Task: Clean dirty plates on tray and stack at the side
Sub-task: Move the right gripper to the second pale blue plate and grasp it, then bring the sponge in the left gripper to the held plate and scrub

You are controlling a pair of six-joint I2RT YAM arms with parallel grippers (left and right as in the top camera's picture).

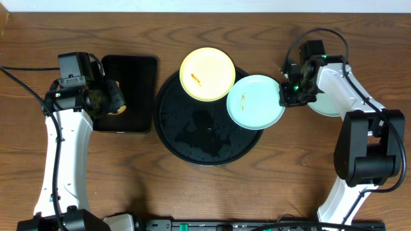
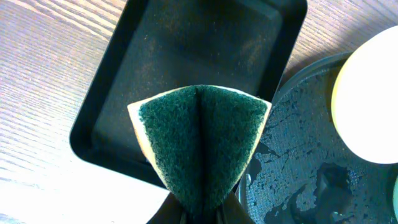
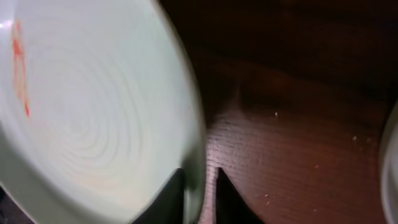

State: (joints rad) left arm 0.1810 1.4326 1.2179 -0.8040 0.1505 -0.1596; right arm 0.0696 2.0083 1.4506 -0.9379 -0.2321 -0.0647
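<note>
The round black tray (image 1: pixel 192 138) sits mid-table. A pale yellow plate (image 1: pixel 207 74) with an orange smear rests on its far rim. A mint-blue plate (image 1: pixel 255 101) with an orange smear overhangs the tray's right rim. My right gripper (image 1: pixel 284 95) is shut on this plate's right rim, which shows between the fingers in the right wrist view (image 3: pixel 200 186). A second mint-blue plate (image 1: pixel 326 102) lies on the tabletop to the right, partly hidden by the right arm. My left gripper (image 1: pixel 109 97) is shut on a folded green-and-yellow sponge (image 2: pixel 199 143) over the rectangular tray.
A small rectangular black tray (image 1: pixel 128 90) lies left of the round tray; it also shows in the left wrist view (image 2: pixel 186 50). The round tray's surface is wet (image 2: pixel 311 168). Bare wood tabletop (image 1: pixel 289 173) surrounds everything.
</note>
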